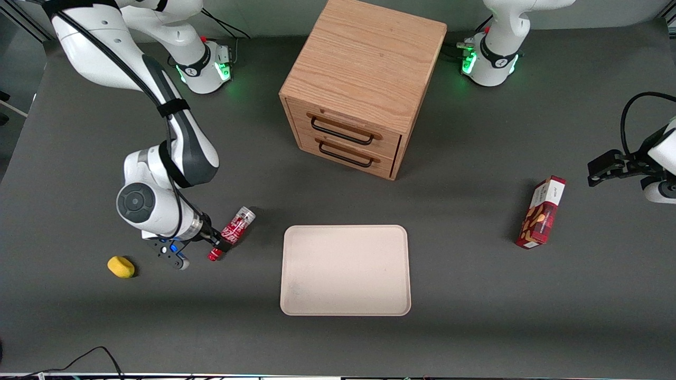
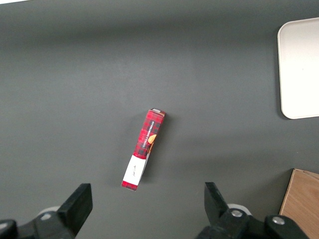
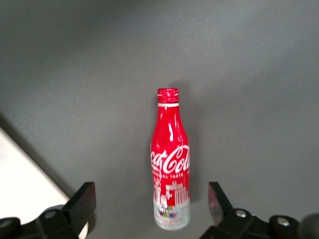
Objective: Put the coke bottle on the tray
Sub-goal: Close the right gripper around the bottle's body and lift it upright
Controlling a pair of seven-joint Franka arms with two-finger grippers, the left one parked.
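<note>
The coke bottle (image 1: 231, 233) lies on its side on the dark table, beside the tray (image 1: 346, 270) toward the working arm's end. Its silver base points away from the front camera and its red cap points toward it. In the right wrist view the bottle (image 3: 170, 159) shows its white script, with its silver base between the two black fingers. My right gripper (image 1: 221, 245) hovers over the bottle, open and holding nothing (image 3: 151, 189). A corner of the cream tray (image 3: 20, 184) shows in the wrist view. The tray has nothing on it.
A wooden two-drawer cabinet (image 1: 364, 79) stands farther from the front camera than the tray. A red-and-white snack box (image 1: 541, 214) lies toward the parked arm's end, also seen in the left wrist view (image 2: 144, 149). A small yellow object (image 1: 121, 266) lies near the gripper.
</note>
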